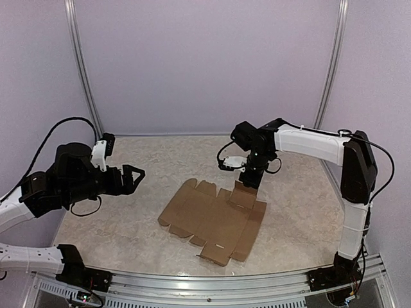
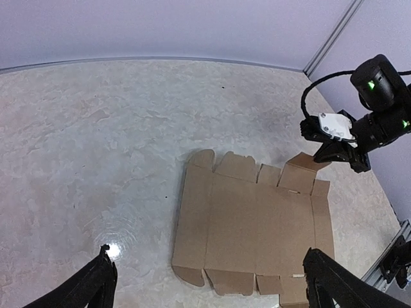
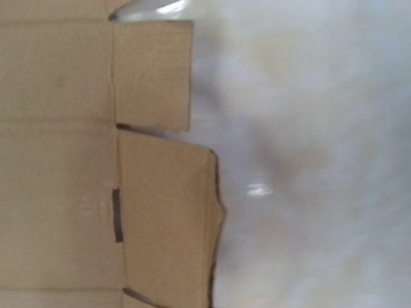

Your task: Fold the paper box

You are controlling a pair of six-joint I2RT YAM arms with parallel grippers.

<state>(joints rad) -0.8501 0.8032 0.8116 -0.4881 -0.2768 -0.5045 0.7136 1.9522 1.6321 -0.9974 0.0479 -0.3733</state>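
The paper box lies as a flat brown die-cut sheet on the marbled table, right of centre. My right gripper points down at the sheet's far edge, shut, its tip against a flap that stands tilted up. The left wrist view shows that gripper at the flap's upper corner. The right wrist view shows no fingers, only the flap close up, so a pinch cannot be confirmed. My left gripper hangs open above the table, left of the sheet, with nothing between its fingers.
A metal rail runs along the table's near edge. Frame posts rise at the back corners before lilac walls. Bare tabletop lies left of the sheet.
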